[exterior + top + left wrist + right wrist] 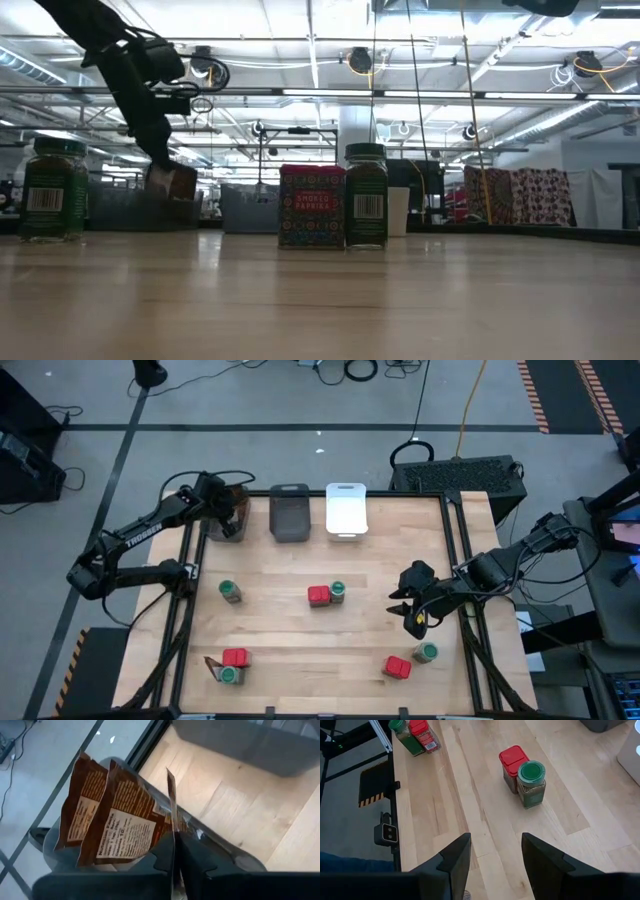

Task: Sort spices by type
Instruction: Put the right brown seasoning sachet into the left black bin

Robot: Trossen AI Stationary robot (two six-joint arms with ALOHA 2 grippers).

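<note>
At the bench's [300,660] near edge, a red tin [235,657] stands beside a green-lidded jar [229,675] and a brown packet [212,665]; another tin [397,666] and jar [426,652] stand to the right. Mid-bench, a tin [318,595] touches a jar [338,592], both upright; a lone jar [230,591] stands left. The right pincer [408,610] hovers spread and empty above pale wood planks. At the far edge, the left pincer [175,865] pinches a packet [171,805] edge-on over the leftmost grey bin [224,525], beside two upright packets [112,820]. A workshop ceiling with strip lights lies beyond.
</note>
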